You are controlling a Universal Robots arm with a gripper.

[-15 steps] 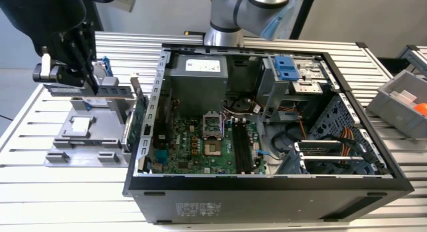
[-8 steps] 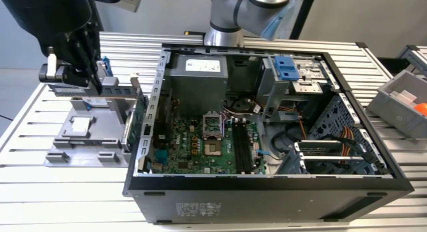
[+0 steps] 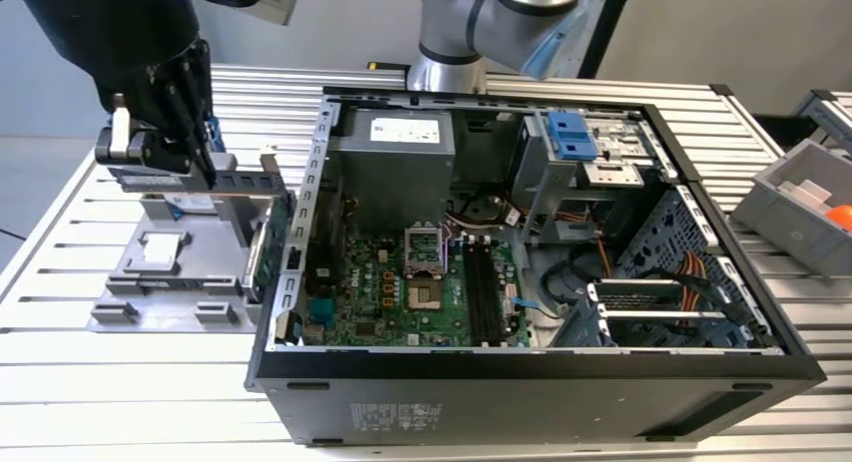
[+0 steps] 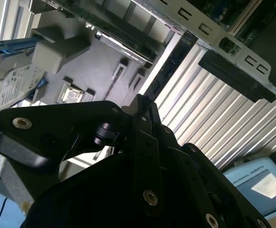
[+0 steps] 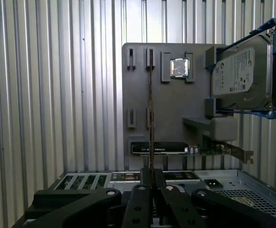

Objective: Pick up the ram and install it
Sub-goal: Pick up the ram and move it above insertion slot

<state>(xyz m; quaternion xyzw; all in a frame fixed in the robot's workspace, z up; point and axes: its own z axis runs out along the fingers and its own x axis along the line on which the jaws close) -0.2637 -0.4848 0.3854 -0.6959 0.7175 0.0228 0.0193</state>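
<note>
My gripper (image 3: 203,173) hangs over the grey fixture tray (image 3: 147,292) at the exterior view's left, beside the open computer case (image 3: 533,382). It is shut on the ram (image 3: 250,186), a slim dark stick that reaches out level from the fingers toward the case wall. In the first wrist view the ram (image 5: 150,95) is seen edge-on, rising from the closed gripper (image 5: 150,178) across the fixture tray (image 5: 138,95). In the second wrist view the ram (image 4: 176,59) runs from the gripper (image 4: 140,102) along the case side. Black memory slots (image 3: 482,292) lie on the motherboard.
On the fixture tray are a silver hard drive (image 5: 244,76) in a blue frame, a small square chip (image 5: 178,67) and a green card (image 3: 262,247) standing on edge by the case wall. A grey bin (image 3: 799,203) holding something orange sits at the exterior view's right.
</note>
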